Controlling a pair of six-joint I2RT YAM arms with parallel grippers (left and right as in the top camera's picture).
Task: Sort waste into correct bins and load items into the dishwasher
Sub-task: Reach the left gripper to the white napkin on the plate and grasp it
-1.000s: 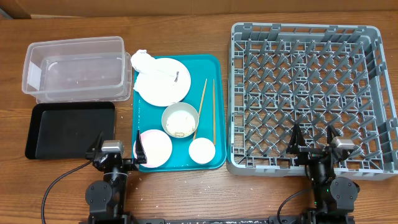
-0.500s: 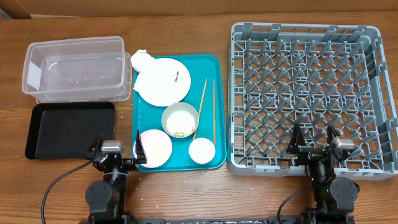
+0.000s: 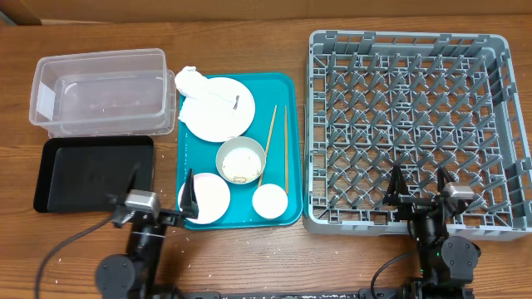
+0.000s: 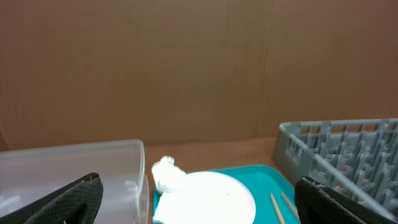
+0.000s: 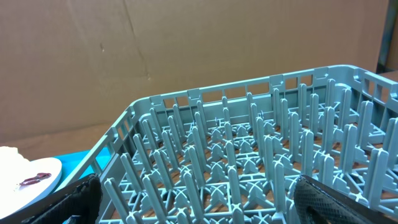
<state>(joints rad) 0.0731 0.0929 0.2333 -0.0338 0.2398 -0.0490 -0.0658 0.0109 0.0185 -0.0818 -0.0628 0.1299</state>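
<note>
Movement belonged to the left arm alone: over the last second the left gripper (image 3: 163,187) shifted slightly at the near edge of the wooden table (image 3: 274,17), its body drawing back toward that edge. The right gripper (image 3: 417,178) kept its place at the near right. Both sets of jaws were spread wide and held nothing. I judged this the very start of the task, with nothing yet sorted or loaded.

Counted, there was one clear plastic rectangular tub (image 3: 100,91) at the far left corner and one shallow black rectangular tray (image 3: 91,170) just nearer. One large square grey plastic dish rack (image 3: 411,124) sat unloaded along the right edge.

On the teal serving tray (image 3: 287,100) in the middle lay:
- one crumpled white paper napkin (image 3: 191,81), touching one round white plate (image 3: 218,110)
- one pale pink plate (image 3: 209,198)
- one white bowl (image 3: 241,159)
- one small white cup (image 3: 270,200)
- two thin wooden chopsticks (image 3: 284,149)
</note>
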